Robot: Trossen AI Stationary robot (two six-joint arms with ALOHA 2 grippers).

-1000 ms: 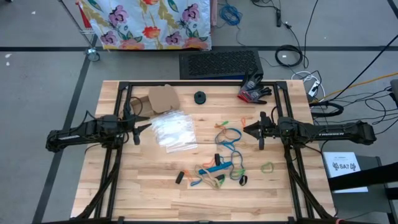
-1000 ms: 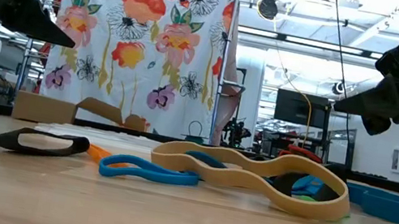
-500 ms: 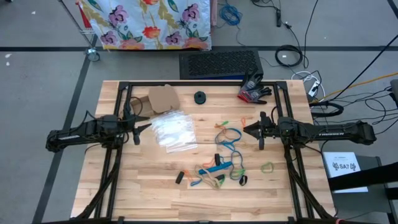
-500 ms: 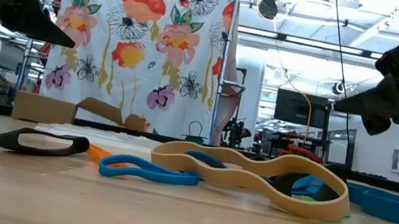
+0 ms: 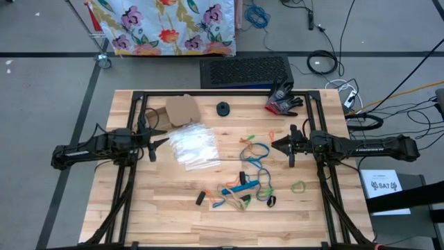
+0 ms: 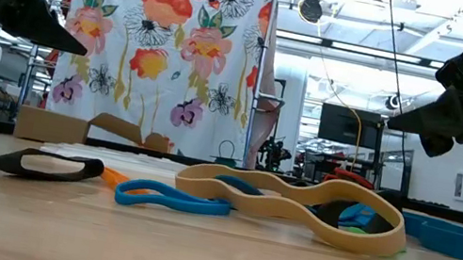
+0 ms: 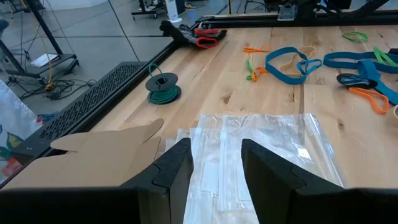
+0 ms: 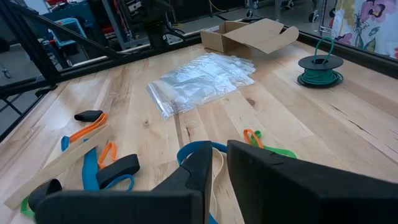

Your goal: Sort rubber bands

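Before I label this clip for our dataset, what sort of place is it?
Probably a robotics lab or workshop: a pale wooden worktable on a black metal frame, loose black cables on the grey floor, and racks and monitors behind a floral fabric backdrop.

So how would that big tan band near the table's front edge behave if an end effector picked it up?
The tan band lies in a wavy, uneven loop, so it is probably floppy and would sag. It looks thin and light. It overlaps blue bands, which might drag along.
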